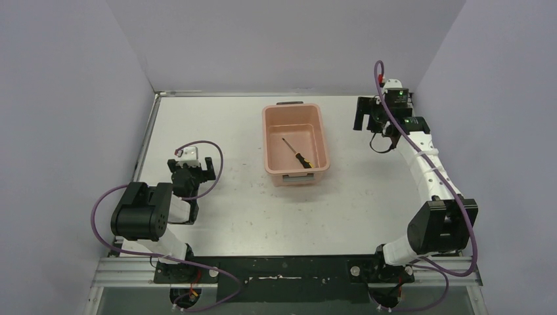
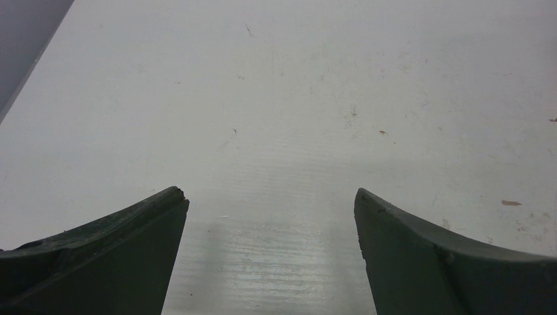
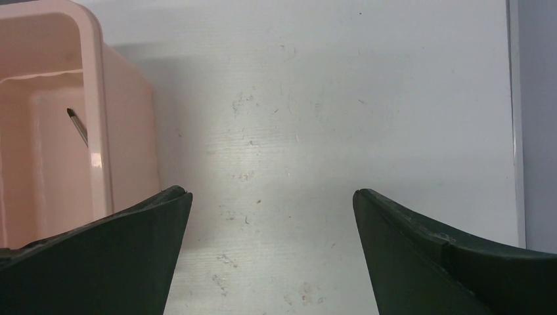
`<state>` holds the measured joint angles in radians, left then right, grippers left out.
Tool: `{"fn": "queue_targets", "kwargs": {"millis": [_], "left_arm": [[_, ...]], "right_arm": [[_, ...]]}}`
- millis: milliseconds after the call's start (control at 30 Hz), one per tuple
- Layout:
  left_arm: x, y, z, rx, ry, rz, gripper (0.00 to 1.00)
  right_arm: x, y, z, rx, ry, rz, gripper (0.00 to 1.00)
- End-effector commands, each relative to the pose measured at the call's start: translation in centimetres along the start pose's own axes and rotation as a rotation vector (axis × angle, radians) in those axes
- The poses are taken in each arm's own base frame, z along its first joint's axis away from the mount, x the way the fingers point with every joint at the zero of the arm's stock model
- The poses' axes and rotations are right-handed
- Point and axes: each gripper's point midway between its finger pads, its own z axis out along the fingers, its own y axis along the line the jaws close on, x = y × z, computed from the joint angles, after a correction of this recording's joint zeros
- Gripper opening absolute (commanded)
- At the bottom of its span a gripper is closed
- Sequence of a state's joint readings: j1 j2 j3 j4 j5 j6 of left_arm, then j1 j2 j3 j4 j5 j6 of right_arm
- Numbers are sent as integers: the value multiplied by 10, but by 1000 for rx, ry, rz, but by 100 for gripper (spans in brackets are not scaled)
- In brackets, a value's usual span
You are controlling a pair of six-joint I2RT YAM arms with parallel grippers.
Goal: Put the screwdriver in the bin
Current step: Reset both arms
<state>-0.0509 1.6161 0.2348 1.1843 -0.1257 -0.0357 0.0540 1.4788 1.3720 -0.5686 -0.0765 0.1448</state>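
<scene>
Salmon plastic bin (image 1: 265,141), slim screwdriver (image 1: 297,153) lying inside, left hand (image 2: 270,197) and right hand (image 3: 272,193) spread wide, empty.

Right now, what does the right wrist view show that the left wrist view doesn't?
Only the right wrist view: the bin at its left edge, with the tip of the screwdriver showing inside it. Only the left wrist view: nothing of the task, just a few brown specks. Both: white table, a sliver of wall at one edge, and open left fingers and right fingers, holding nothing.
</scene>
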Motion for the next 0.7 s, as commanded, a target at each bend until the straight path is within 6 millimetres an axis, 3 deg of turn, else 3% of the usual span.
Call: {"fn": "queue_targets", "kwargs": {"millis": [0, 467, 667], "left_arm": [[-16, -2, 5, 8, -52, 3, 97], [-17, -2, 5, 9, -53, 3, 97], [-16, -2, 5, 8, -53, 2, 97]], "right_arm": [[-19, 6, -12, -33, -81, -5, 100], [-18, 3, -14, -18, -82, -7, 100], [-26, 4, -18, -22, -108, -8, 100]]}}
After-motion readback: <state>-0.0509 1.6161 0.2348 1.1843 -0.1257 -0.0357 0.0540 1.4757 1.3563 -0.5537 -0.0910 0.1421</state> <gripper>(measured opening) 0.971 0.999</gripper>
